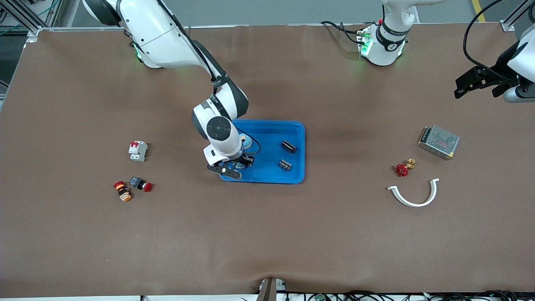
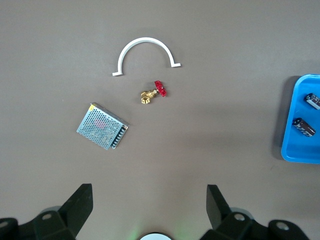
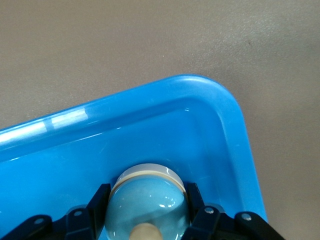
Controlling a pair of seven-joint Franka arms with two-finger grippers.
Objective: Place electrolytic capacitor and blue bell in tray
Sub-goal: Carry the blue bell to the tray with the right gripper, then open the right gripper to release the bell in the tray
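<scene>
The blue tray [image 1: 267, 122] lies mid-table. My right gripper [image 1: 237, 165] is down inside it, at the corner nearest the front camera on the right arm's side, and is opening around the pale blue bell [image 3: 149, 181]. Its black fingers [image 3: 100, 197] flank both sides of the dome near the tray wall [image 3: 220, 100]. Two black electrolytic capacitors [image 1: 288, 146] [image 1: 285, 165] lie in the tray toward the left arm's end, and also appear in the left wrist view [image 2: 313, 100] [image 2: 303, 126]. Another pale blue round piece [image 1: 245, 140] peeks out beside the right wrist. My left gripper [image 1: 476, 88] waits open, high over the left arm's end [image 2: 150, 192].
Below the left gripper lie a perforated metal box [image 1: 438, 142], a red-handled brass valve [image 1: 403, 168] and a white curved clip [image 1: 413, 196]. Toward the right arm's end sit a white breaker [image 1: 138, 150] and two push buttons [image 1: 141, 184] [image 1: 123, 191].
</scene>
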